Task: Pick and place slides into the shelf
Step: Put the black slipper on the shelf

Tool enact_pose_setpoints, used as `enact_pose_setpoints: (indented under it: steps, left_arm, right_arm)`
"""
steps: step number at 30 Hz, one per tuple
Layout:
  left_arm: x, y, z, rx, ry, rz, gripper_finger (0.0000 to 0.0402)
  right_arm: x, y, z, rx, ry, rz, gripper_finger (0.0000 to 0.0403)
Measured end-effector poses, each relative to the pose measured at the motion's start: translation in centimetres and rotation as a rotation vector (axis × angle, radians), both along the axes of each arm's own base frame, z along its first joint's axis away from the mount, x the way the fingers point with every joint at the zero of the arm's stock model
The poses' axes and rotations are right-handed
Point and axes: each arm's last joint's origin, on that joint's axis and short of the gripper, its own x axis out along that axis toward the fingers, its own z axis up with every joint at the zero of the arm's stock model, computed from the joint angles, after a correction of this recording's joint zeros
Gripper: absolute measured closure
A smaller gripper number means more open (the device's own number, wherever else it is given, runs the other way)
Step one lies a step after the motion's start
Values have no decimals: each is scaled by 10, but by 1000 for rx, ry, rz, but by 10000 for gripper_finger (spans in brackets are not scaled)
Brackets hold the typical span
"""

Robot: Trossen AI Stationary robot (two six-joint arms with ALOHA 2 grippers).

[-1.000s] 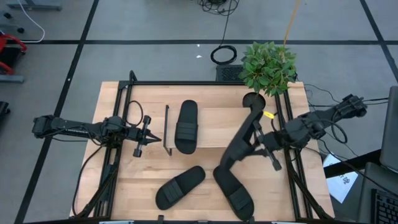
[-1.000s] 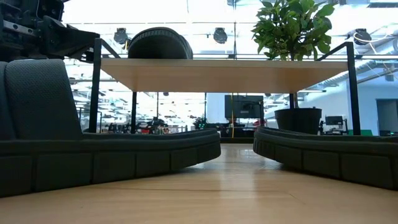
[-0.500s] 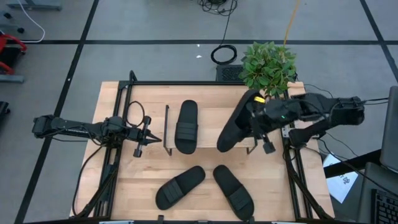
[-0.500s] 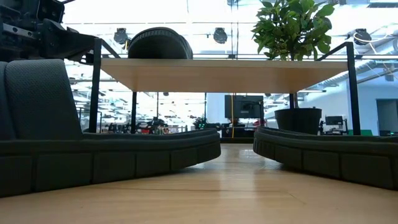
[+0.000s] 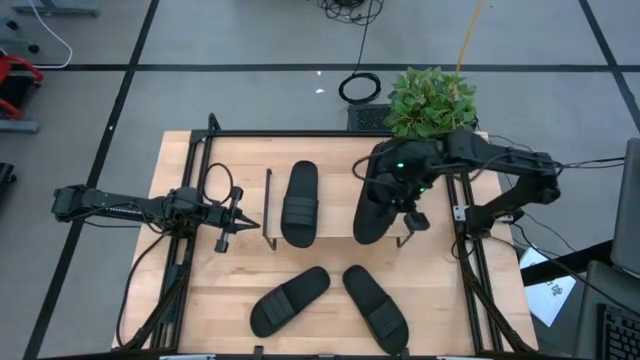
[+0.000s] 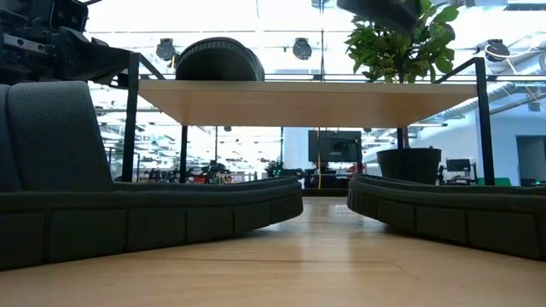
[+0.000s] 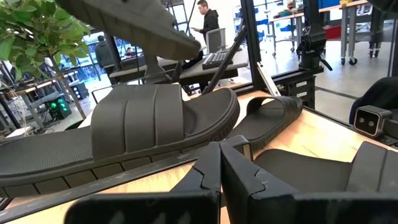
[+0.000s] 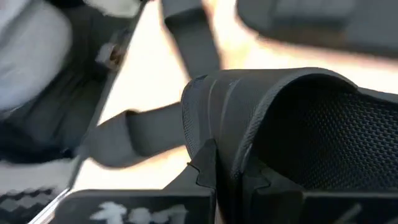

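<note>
Slide (image 5: 372,212) hangs over the shelf (image 5: 335,190), below your right gripper (image 5: 398,190), fingers pinched on its strap. Light, flexible foam; grip the strap. Left gripper (image 5: 228,222) waits, closed, empty.

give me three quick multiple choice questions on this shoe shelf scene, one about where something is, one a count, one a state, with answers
1. Where is the plant?
A. at the table's far right corner
B. between the two front slides
C. beside the left arm

2. How many slides lie on the tabletop in front of the shelf?
A. one
B. two
C. four

3. What is the right gripper doing?
A. resting open on the table
B. holding a slide over the shelf
C. gripping the plant

Answers:
1 A, the high view shows its leaves at that corner.
2 B, one slide and another lie there.
3 B, it is shut on the carried slide.
</note>
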Motion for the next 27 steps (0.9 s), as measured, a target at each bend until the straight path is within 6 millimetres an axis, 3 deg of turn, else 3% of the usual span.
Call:
enact_pose_setpoints:
  steps: [8, 15, 27]
  left_arm:
    - [0, 0, 0, 6, -2, 0, 396]
    - [0, 0, 0, 8, -2, 0, 396]
    - [0, 0, -1, 22, 9, 0, 396]
  right_arm:
    - [29, -5, -26, 39, 86, 65, 399]
    - [48, -19, -47, -24, 162, -22, 399]
    - [56, -41, -52, -77, 99, -17, 398]
